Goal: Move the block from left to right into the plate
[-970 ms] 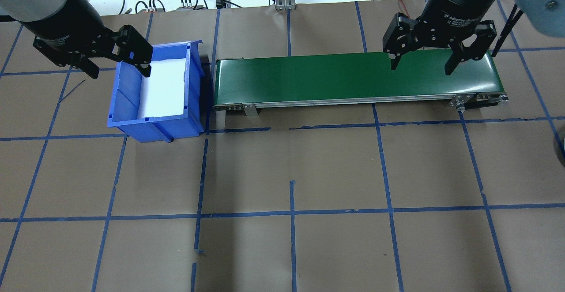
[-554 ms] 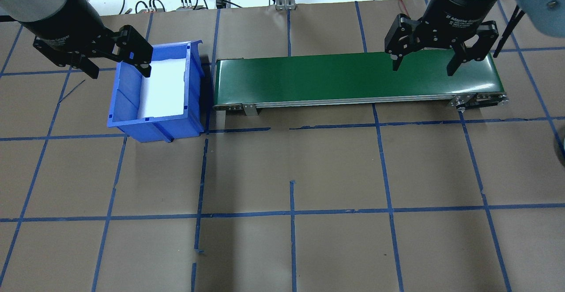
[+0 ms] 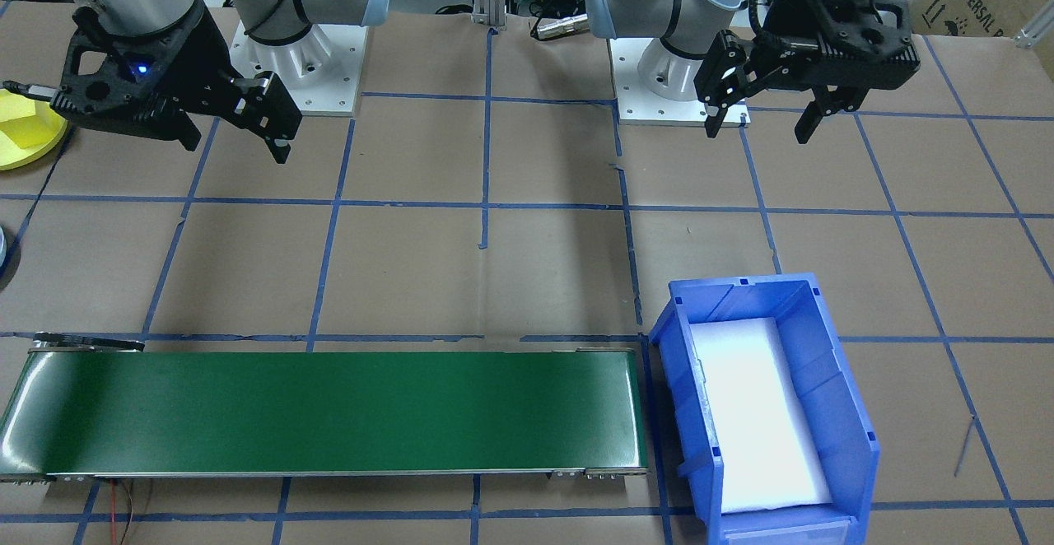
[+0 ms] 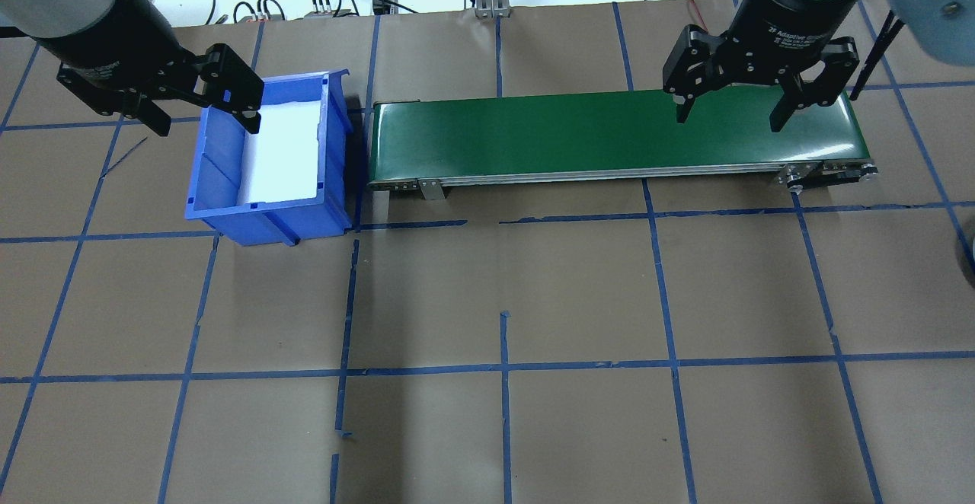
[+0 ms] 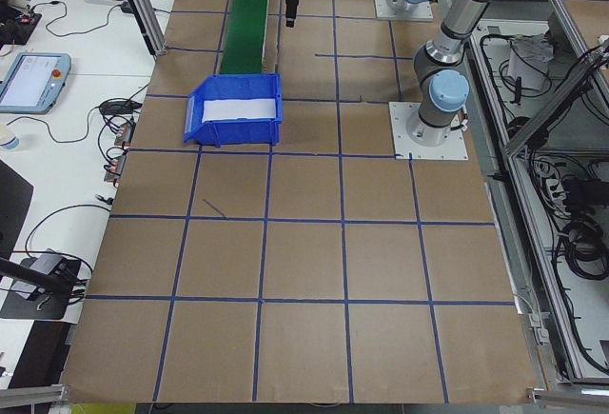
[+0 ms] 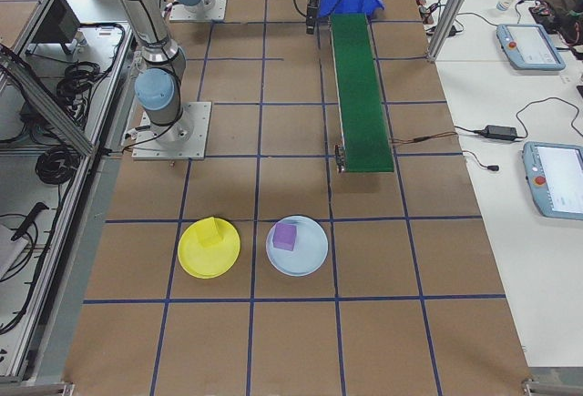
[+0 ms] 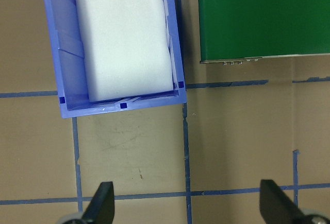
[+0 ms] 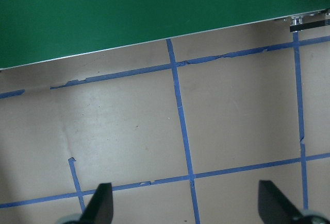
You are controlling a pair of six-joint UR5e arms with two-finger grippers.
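Observation:
In the exterior right view a yellow block [image 6: 209,231] lies on a yellow plate [image 6: 194,260], and a purple block [image 6: 285,236] lies on a pale blue plate [image 6: 311,254]. The yellow plate [image 3: 23,158] and its yellow block [image 3: 25,127] also show at the front-facing view's left edge. My left gripper [image 4: 207,125] [image 3: 758,133] [image 7: 188,206] hangs open and empty by the blue bin [image 4: 217,157]. My right gripper [image 4: 729,121] [image 3: 236,150] [image 8: 188,206] hangs open and empty above the bare table beside the green conveyor belt [image 4: 571,135].
The blue bin [image 3: 832,380] [image 7: 64,54] holds only a white foam pad [image 7: 124,33]. The conveyor belt [image 3: 329,409] [image 8: 154,13] has nothing on it. Blue tape lines grid the brown table. Cables and tablets lie beyond the far edge.
The right gripper has stayed in place over the table beside the belt. The left gripper, the bin and the belt look the same.

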